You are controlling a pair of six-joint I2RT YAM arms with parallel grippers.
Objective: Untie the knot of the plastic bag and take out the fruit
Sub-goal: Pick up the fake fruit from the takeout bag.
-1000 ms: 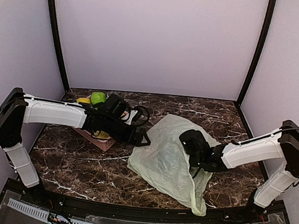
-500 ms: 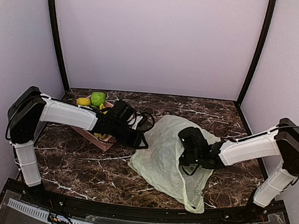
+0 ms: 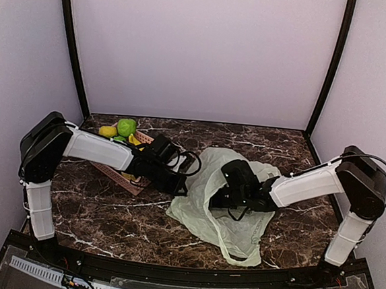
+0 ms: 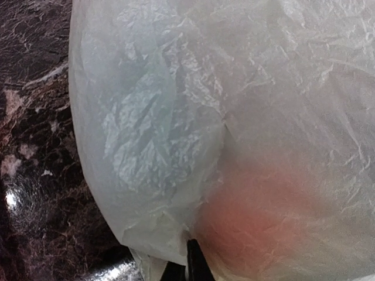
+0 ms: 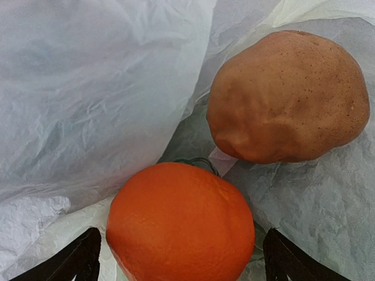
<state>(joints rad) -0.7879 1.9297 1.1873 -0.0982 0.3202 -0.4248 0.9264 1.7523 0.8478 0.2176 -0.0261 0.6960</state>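
Top view: the plastic bag (image 3: 231, 212) lies mid-frame on the table (image 3: 106, 211). The left gripper (image 3: 180, 185) is at its left edge and the right gripper (image 3: 216, 199) at its middle. Left wrist: jaws together at the bag's lower hem. Right wrist: jaws spread around the orange fruit (image 5: 181, 222) at bottom centre, brown fruit (image 5: 290, 96) at upper right, both in the bag

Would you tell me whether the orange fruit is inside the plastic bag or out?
Inside: the orange fruit lies among folds of the plastic bag, its colour showing through the film in the left wrist view.
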